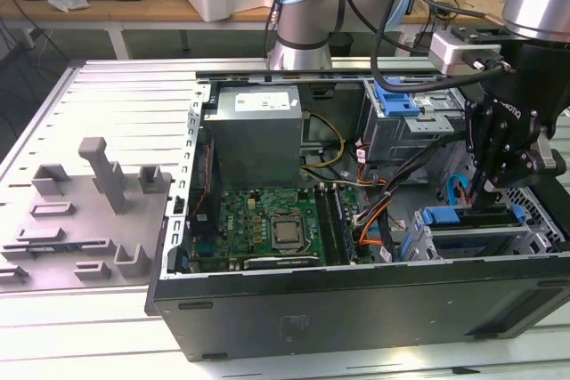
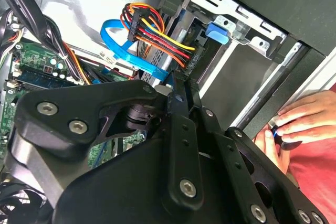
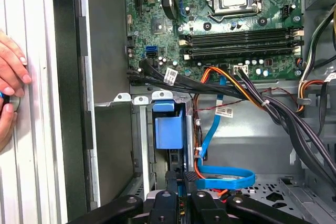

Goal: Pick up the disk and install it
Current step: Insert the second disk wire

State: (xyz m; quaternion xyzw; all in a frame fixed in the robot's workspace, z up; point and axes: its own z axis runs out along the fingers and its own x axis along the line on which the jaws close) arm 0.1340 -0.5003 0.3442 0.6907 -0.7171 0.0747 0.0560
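Observation:
The disk point(image 1: 454, 217) lies in the drive bay at the near corner of the open computer case, on the exterior view's right. Its blue carrier rail shows on top, with silver metal beneath. In the first wrist view the disk's blue end point(image 3: 169, 132) stands in the bay slot just ahead of my fingertips. My gripper point(image 1: 476, 195) hangs straight down over the disk, fingers together, tips at or just above the blue rail. I cannot tell whether they touch it. The gripper's tips point(image 3: 182, 179) show only a sliver of a gap, and whether anything is held in it is not clear. The gripper's black linkage point(image 2: 178, 85) hides the disk in the second wrist view.
A blue data cable point(image 3: 226, 174) and orange-red power wires point(image 2: 157, 32) run beside the bay. A blue latch point(image 1: 396, 100) tops the farther drive cage. Motherboard point(image 1: 267, 220) and power supply point(image 1: 258, 126) fill the case. A person's hand point(image 3: 10, 77) rests outside the case wall. A grey fixture point(image 1: 98, 175) lies left.

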